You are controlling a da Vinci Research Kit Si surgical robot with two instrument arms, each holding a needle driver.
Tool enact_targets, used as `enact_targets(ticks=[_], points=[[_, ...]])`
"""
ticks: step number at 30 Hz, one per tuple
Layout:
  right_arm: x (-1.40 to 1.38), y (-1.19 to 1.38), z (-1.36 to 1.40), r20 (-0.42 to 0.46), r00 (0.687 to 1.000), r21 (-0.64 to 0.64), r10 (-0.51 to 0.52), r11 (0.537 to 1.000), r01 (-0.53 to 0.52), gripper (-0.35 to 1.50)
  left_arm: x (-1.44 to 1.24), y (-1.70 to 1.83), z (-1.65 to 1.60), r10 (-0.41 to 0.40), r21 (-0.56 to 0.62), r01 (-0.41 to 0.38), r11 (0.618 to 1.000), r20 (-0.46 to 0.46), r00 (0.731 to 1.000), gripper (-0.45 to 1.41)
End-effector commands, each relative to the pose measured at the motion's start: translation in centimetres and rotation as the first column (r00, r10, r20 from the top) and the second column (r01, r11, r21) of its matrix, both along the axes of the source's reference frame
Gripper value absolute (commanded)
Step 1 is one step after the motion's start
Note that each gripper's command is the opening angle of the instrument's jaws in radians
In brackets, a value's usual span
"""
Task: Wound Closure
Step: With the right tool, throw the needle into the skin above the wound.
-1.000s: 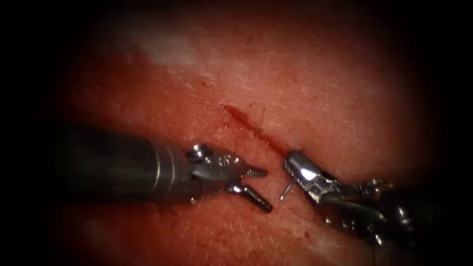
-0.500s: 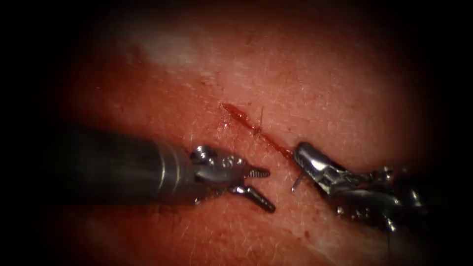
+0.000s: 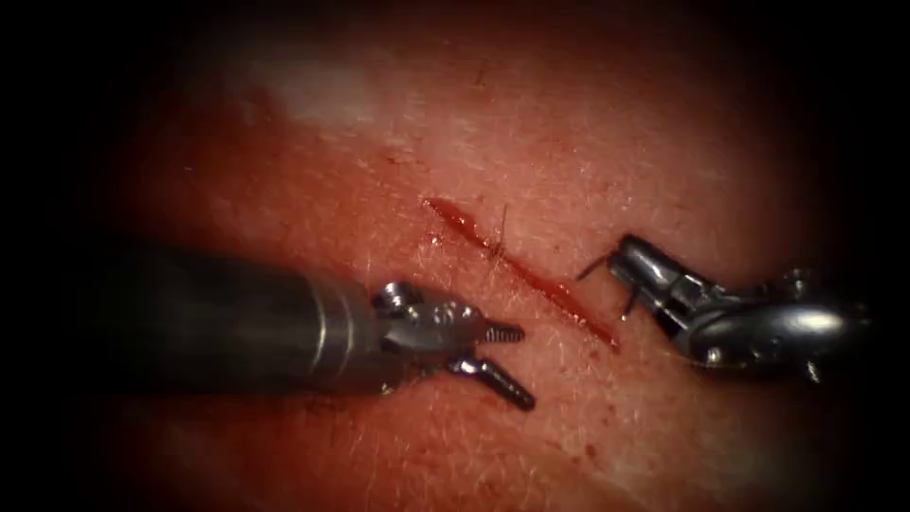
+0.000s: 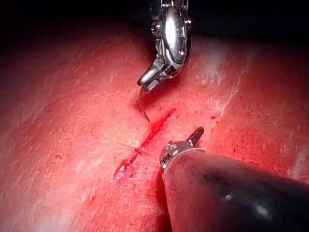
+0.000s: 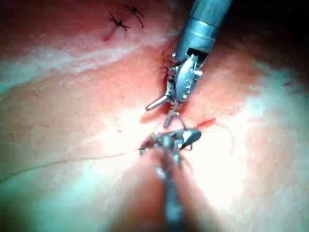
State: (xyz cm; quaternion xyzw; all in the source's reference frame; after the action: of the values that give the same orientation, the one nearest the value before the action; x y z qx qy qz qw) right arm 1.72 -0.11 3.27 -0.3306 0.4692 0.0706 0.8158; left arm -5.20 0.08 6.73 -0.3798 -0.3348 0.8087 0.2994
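Note:
The cut (image 3: pixel 527 273) runs as a red diagonal line across the tissue (image 3: pixel 588 142), with one knotted stitch (image 3: pixel 497 245) over its upper part. To the right of the cut's lower end, my right tool (image 3: pixel 627 254) is shut on the curved needle (image 3: pixel 591 269), which sticks out on both sides of the jaws. In the left wrist view the needle (image 4: pixel 143 105) arcs from the right tool (image 4: pixel 146 83) towards the tissue beside the cut (image 4: pixel 145 140); I cannot tell whether its point touches. Left of the cut, my left tool (image 3: pixel 519 368) stands open and holds nothing.
A thin thread (image 5: pixel 72 159) trails from my right tool (image 5: pixel 166 141) across the pale tissue. Two dark finished stitches (image 5: pixel 118 21) lie farther off. My left tool (image 5: pixel 161 112) faces the right one closely. Red fluid lines the cut.
My right tool has carried the needle up and to the right, away from the cut's lower end, and turned. The left tool has shifted only slightly and stays open.

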Motion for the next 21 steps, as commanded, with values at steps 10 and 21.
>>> enact_targets(ticks=[10, 21], points=[[0.06, 0.03, 0.06, -0.086, 0.996, 0.161, 0.022, 0.987, -0.008, -0.35, -0.06, -0.06, 0.11, 0.001, -0.002, -0.001, 1.000, -0.001, 1.000, 0.49], [0.07, 0.04, 0.27, -0.065, 0.997, 0.271, 0.035, 0.962, -0.016, -0.35, -0.05, -0.08, 0.37, 0.002, -0.016, -0.002, 1.000, -0.006, 1.000, 0.49]])
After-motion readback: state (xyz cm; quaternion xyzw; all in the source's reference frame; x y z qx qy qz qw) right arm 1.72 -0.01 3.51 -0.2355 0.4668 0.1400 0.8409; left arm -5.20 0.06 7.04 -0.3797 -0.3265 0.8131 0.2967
